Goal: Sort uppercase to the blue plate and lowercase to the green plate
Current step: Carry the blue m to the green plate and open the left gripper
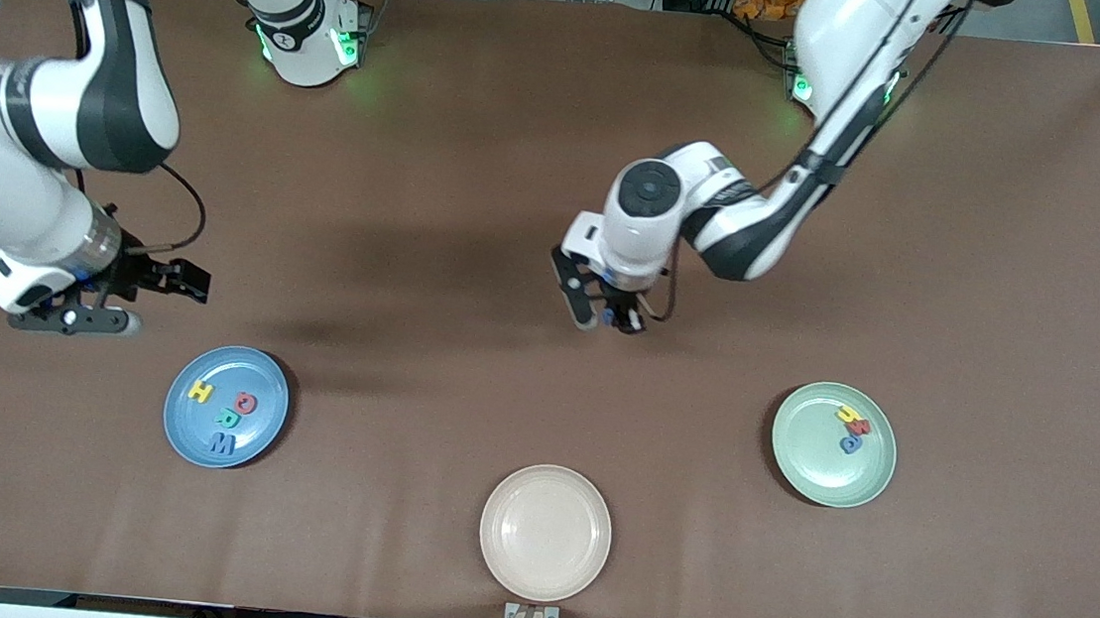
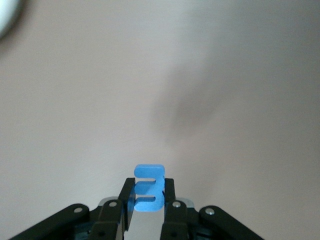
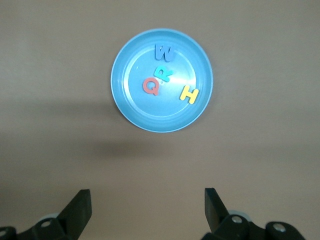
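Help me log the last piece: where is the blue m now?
The blue m is pinched in the left gripper, above bare table mid-table, not yet over the green plate at the left arm's end.

Three plates: blue plate (image 1: 182, 416), green plate (image 1: 801, 455), beige plate (image 1: 545, 533); eight foam letters; two arms

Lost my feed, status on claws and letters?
Left claw shut on blue m, over bare table. Right claw open, waiting beside blue plate. Path to green plate looks clear.
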